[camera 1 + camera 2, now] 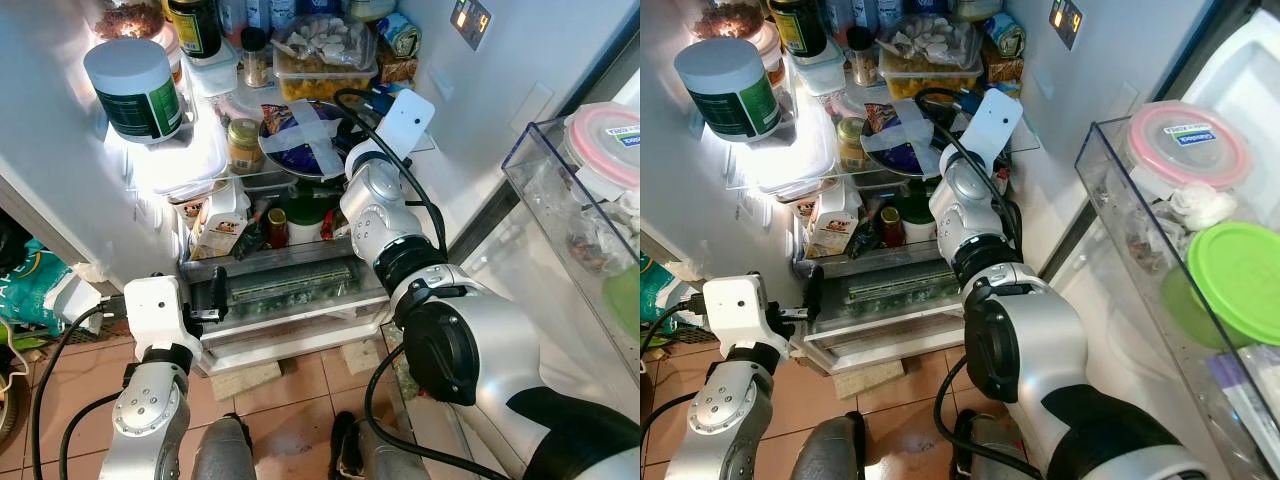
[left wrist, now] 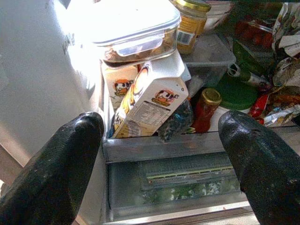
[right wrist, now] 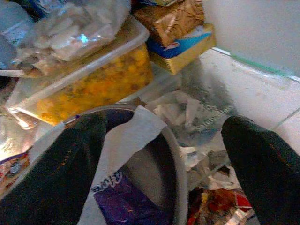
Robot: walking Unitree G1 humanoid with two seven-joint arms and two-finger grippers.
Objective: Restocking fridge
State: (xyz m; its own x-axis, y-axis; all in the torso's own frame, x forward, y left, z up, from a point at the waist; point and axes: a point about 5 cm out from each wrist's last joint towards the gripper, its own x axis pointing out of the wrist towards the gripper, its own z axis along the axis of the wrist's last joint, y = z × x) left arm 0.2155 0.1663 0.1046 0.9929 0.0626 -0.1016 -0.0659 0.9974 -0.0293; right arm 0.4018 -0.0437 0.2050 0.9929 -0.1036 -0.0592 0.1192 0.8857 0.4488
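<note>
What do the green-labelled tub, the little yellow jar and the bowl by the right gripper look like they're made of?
Tub: likely matte white plastic, opaque, with a dull lid.
Jar: probably glass, see-through with yellow contents, under a shiny gold lid that looks metal.
Bowl: seemingly metal, with a thin grey rim, crossed with pale tape; right gripper open at it.

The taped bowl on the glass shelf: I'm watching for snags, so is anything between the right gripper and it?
Nothing visible. The right gripper is open right at the taped bowl, its rim between the spread fingers. A tub of yellow food sits just behind the bowl, and crumpled wrappers lie beside it.
</note>
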